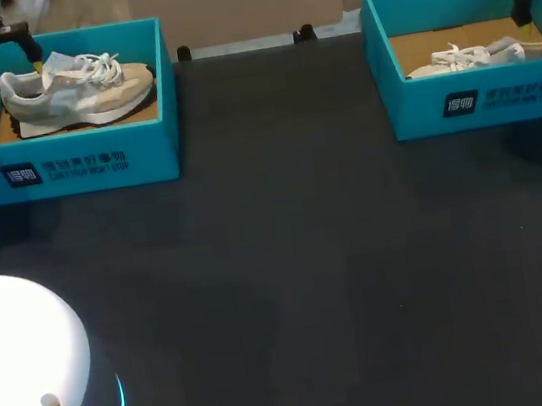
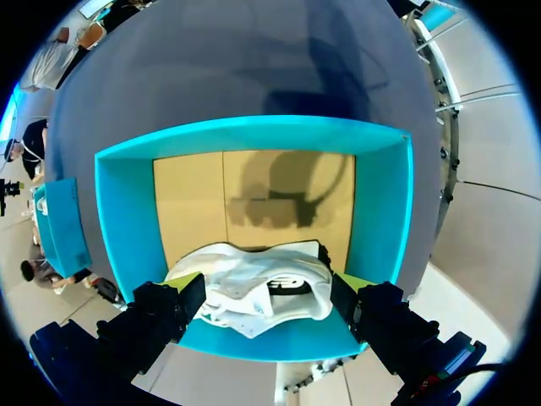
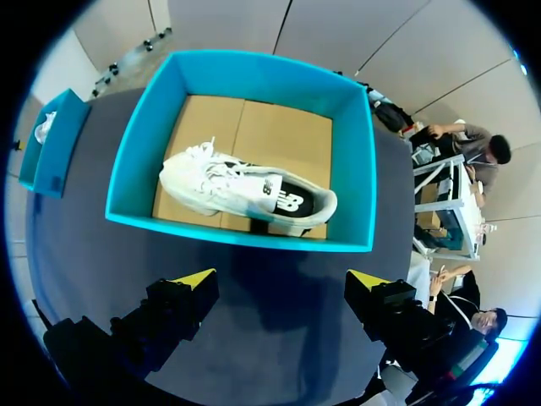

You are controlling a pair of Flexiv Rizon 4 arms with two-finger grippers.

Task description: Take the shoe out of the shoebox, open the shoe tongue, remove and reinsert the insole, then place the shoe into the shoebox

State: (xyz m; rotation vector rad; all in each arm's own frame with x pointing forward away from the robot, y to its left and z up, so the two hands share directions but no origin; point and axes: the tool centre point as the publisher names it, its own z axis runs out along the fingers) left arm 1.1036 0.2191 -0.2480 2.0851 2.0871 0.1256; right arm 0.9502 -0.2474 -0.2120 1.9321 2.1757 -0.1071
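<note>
Left tool (image 2: 262,293), spread, astride shoe (image 2: 247,277)

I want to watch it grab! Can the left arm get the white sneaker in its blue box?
Probably yes: the left gripper hangs open above the lidless teal cardboard box, fingers flanking the heel of the white-and-beige sneaker, nothing between.

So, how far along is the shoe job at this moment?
Nothing looks done yet: the beige sneaker lies in the left shoebox, the white sneaker in the right shoebox. In hand: the left pincer, open, straddles the beige sneaker's heel; the right pincer hangs open short of its box. To do: lifting out, tongue, insole, putting back.
</note>
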